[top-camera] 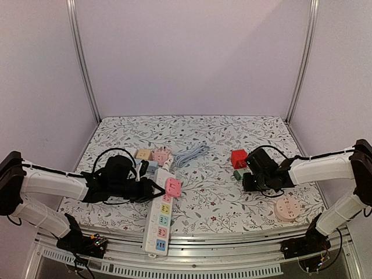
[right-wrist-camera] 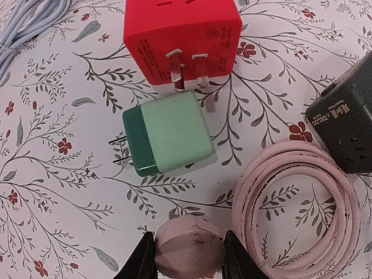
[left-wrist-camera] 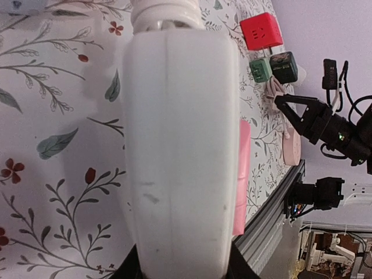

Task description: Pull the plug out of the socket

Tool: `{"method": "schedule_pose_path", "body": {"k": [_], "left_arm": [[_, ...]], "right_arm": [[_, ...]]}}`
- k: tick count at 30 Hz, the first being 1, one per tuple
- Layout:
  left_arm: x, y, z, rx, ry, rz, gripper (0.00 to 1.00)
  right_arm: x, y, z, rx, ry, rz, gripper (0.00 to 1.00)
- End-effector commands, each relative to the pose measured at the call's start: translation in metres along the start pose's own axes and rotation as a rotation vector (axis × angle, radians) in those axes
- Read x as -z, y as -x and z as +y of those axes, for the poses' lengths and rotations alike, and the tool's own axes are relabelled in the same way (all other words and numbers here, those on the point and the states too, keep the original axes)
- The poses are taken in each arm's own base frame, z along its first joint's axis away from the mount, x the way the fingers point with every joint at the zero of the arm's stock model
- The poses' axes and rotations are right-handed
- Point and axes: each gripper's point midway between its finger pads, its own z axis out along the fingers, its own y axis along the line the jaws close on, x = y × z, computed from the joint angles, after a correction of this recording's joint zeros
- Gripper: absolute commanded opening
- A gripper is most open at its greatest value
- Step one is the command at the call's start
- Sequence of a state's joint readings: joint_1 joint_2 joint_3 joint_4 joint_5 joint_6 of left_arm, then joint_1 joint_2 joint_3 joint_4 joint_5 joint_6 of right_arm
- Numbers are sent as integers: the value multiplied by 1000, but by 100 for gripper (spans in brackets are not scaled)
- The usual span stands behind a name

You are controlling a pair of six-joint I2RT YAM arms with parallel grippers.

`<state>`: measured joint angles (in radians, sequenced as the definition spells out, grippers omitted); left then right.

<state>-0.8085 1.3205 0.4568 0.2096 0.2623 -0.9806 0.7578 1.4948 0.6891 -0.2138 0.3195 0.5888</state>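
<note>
A white power strip (top-camera: 160, 224) with coloured sockets lies at the front left. A pink cube plug (top-camera: 172, 186) sits in its far end. My left gripper (top-camera: 152, 189) is shut across the strip beside that plug. In the left wrist view the strip's white body (left-wrist-camera: 180, 145) fills the frame between my fingers (left-wrist-camera: 127, 271), and the pink plug (left-wrist-camera: 243, 174) shows at its right edge. My right gripper (top-camera: 249, 181) is at the right. In the right wrist view it (right-wrist-camera: 189, 258) is shut on a round pink plug end (right-wrist-camera: 190, 244), low over the cloth.
By the right gripper lie a red cube adapter (right-wrist-camera: 183, 40), a green adapter (right-wrist-camera: 168, 139), a dark adapter (right-wrist-camera: 349, 128) and a coiled pink cord (right-wrist-camera: 296, 203). A round pink socket (top-camera: 286, 208) lies front right. A grey cable (top-camera: 192, 154) and small adapters (top-camera: 152, 155) lie mid-table.
</note>
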Motion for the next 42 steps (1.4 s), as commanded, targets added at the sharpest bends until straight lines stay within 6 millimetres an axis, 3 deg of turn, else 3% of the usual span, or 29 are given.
{"method": "schedule_pose_path", "body": {"k": [1, 7, 11, 16, 24, 32, 42], "left_arm": [[8, 16, -36, -48, -146, -51, 22], [11, 18, -48, -61, -201, -59, 22], [17, 22, -64, -93, -269, -74, 22], [23, 27, -88, -125, -353, -78, 21], [36, 34, -128, -155, -487, -110, 21], [40, 27, -148, -183, -536, -99, 21], [46, 16, -167, -231, -589, -75, 21]], "right_arm": [[14, -5, 1, 9, 45, 29, 39], [54, 8, 13, -18, 166, 7, 77], [94, 23, 33, -47, 294, -55, 87], [134, 33, 64, -74, 470, -122, 90], [165, 36, 133, -60, 707, -155, 89], [163, 21, 198, 8, 820, -74, 83], [154, 15, 237, 21, 899, -33, 84]]}}
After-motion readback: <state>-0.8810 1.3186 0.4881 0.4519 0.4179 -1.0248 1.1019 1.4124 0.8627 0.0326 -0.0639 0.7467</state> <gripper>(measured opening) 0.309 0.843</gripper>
